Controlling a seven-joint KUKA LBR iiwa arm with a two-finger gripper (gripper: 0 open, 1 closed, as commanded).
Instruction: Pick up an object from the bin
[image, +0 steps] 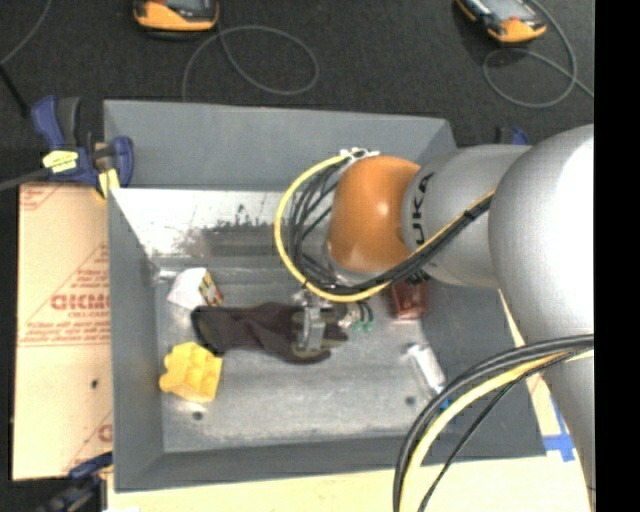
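My gripper (313, 335) is low in the middle of the bin, its fingers pressed down onto the right end of a dark brown sock-like cloth (245, 327) that stretches to the left. The fingers look closed on a fold of that cloth. A yellow blocky toy (192, 372) lies at the lower left of the cloth. A small white packet with a printed label (195, 290) lies just above the cloth's left end.
A dark red object (408, 299) sits right of the gripper, partly under the arm. A white tube-like thing (425, 366) lies at the lower right of the bin floor. The arm's orange cover and cables overhang the bin's upper right.
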